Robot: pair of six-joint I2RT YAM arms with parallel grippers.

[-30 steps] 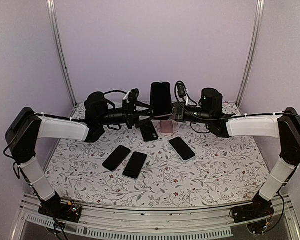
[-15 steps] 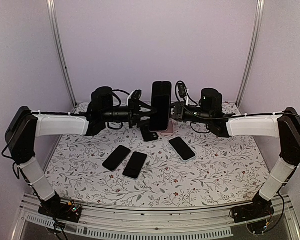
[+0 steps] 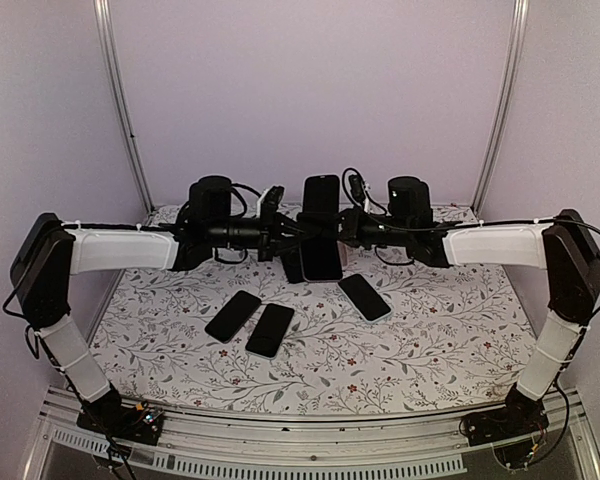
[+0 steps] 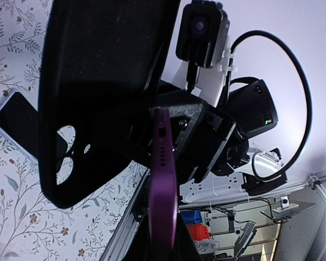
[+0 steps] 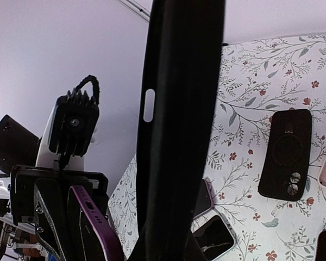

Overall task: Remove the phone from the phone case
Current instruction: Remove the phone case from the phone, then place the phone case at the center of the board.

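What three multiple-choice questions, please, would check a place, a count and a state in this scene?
1. Where is the purple phone?
A) flat on the tablecloth
B) in the left gripper, above the table
C) inside a pink case

2. How many phones lie on the tablecloth in front of the grippers in the top view?
A) one
B) five
C) three

3. What is the right gripper doing?
A) shut on a black case
B) open and empty
C) resting on the cloth

Answers:
1 B: the right wrist view shows it clamped at the left gripper, clear of the cloth.
2 C: three dark slabs lie there, two side by side and one to the right.
3 A: its own wrist view shows the case rising from its grip.
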